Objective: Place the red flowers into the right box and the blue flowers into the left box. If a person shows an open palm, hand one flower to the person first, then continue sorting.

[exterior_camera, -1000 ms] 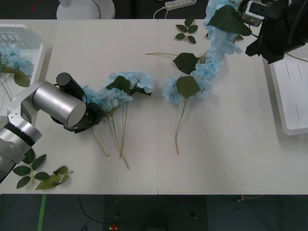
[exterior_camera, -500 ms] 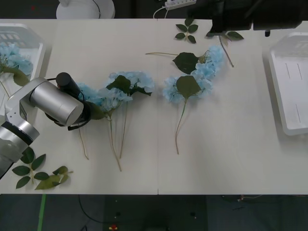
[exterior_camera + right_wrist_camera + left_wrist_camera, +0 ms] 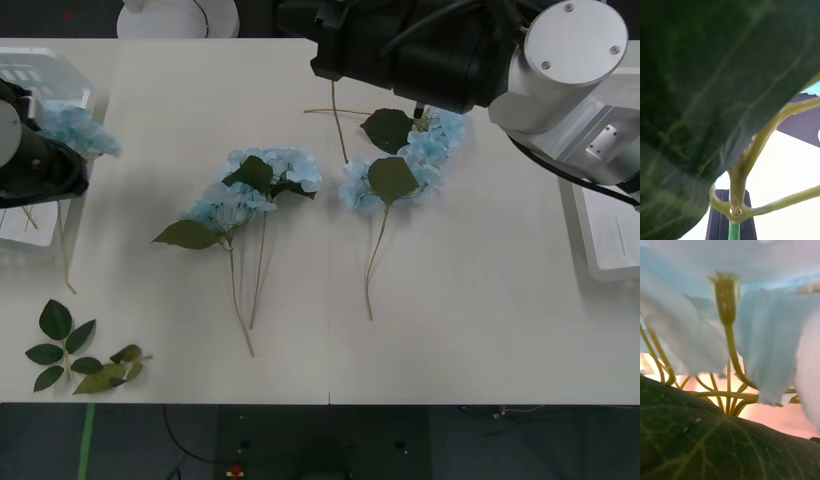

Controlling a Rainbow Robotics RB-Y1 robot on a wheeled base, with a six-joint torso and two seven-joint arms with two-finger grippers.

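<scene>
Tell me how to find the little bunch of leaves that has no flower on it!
Look at the white table, at its near left corner. The leaf sprig lies there beside another, all dark green leaves, with no fluffy blue blossom like the blue flowers mid-table.

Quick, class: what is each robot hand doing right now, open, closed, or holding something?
Left hand: holding a blue flower over the left box.
Right hand: holding a flower stem; fingers hidden.

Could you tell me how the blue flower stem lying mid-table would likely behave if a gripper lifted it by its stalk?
The flower stem would probably droop: its stalk looks long and thin under a bulky blossom. It likely weighs little. Its broad leaf may snag neighbouring blossoms.
</scene>
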